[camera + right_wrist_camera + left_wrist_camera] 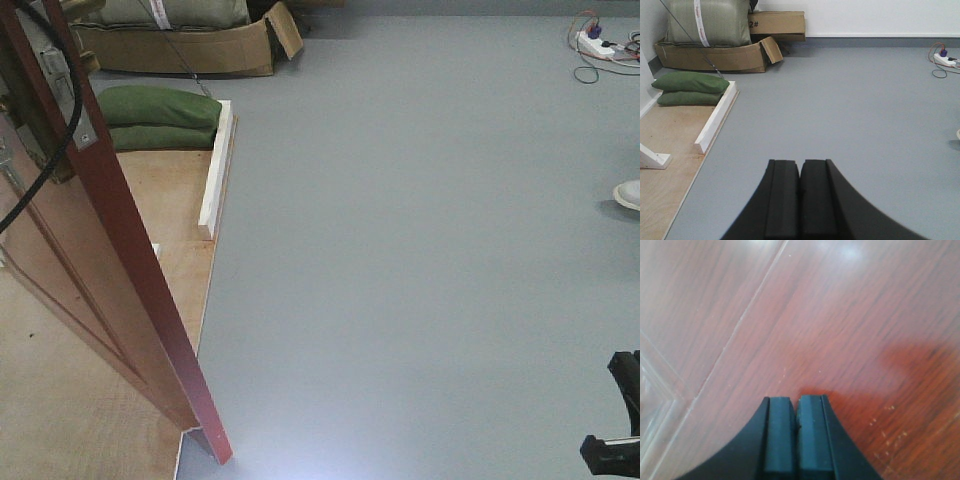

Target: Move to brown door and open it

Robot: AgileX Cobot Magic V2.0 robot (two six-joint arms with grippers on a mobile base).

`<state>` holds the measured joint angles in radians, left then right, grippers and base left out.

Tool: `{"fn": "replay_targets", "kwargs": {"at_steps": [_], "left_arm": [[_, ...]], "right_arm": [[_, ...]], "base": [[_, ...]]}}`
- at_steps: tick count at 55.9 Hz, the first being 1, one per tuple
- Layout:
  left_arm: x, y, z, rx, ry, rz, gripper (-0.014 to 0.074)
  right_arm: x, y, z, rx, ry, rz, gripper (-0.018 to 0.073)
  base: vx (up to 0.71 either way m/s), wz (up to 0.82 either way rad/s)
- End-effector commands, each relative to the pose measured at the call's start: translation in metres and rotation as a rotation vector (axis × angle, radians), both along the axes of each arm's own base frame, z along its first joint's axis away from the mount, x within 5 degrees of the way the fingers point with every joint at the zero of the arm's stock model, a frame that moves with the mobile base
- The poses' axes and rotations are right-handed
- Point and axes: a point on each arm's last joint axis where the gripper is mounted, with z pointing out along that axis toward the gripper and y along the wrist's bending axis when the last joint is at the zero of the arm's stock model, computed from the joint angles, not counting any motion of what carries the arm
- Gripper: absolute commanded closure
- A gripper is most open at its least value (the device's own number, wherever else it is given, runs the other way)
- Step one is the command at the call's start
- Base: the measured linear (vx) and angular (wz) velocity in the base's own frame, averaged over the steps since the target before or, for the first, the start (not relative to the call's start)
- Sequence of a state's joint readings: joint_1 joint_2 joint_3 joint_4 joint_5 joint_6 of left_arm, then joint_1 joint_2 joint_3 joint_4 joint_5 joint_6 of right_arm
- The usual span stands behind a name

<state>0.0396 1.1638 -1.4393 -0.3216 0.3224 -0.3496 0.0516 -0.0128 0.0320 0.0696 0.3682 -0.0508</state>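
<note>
The brown door (60,270) stands at the left of the front view, its red-brown edge (140,260) running down to the floor; it is swung away from the grey floor side. A grey metal plate (86,135) sits on that edge near the top. In the left wrist view the glossy wood of the brown door (840,315) fills the picture, with a recessed panel line at the left. My left gripper (797,402) is shut with nothing in it, its tips very close to the wood. My right gripper (800,165) is shut and empty over the grey floor.
The door stands on a plywood platform (170,200) edged by a white beam (216,170). Green sandbags (160,115) and a cardboard box (190,45) lie behind. A white brace (652,157) stands on the plywood. A power strip with cables (600,42) and a white shoe (628,193) are at the right.
</note>
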Motion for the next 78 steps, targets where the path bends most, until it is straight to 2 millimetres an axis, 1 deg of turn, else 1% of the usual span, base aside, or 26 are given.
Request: {"fn": "replay_targets", "kwargs": {"at_steps": [1,33,40,48,53,78], "left_arm": [[-0.015,0.0,0.027,-0.042,-0.176,0.017,0.053],[-0.016,0.0,0.027,-0.039,-0.17,0.014,0.053],[-0.021,0.0,0.03,-0.039,-0.182,0.014,0.053],[-0.031,0.0,0.035,-0.039,-0.207,0.014,0.053],[-0.033,0.0,0.036,-0.039,-0.212,0.014,0.053],[-0.031,0.0,0.035,-0.039,-0.208,0.014,0.053]], "right_arm": [[0.002,0.0,0.006,-0.005,-0.079,-0.002,0.0559],[0.002,0.0,0.006,-0.005,-0.079,-0.002,0.0559],[0.002,0.0,0.006,-0.005,-0.079,-0.002,0.0559],[0.002,0.0,0.006,-0.005,-0.079,-0.002,0.0559],[0.002,0.0,0.006,-0.005,-0.079,-0.002,0.0559],[0.002,0.0,0.006,-0.005,-0.079,-0.002,0.0559]], "base": [[0.0,0.0],[0.0,0.0],[0.0,0.0],[0.0,0.0],[0.0,0.0],[0.0,0.0]]}}
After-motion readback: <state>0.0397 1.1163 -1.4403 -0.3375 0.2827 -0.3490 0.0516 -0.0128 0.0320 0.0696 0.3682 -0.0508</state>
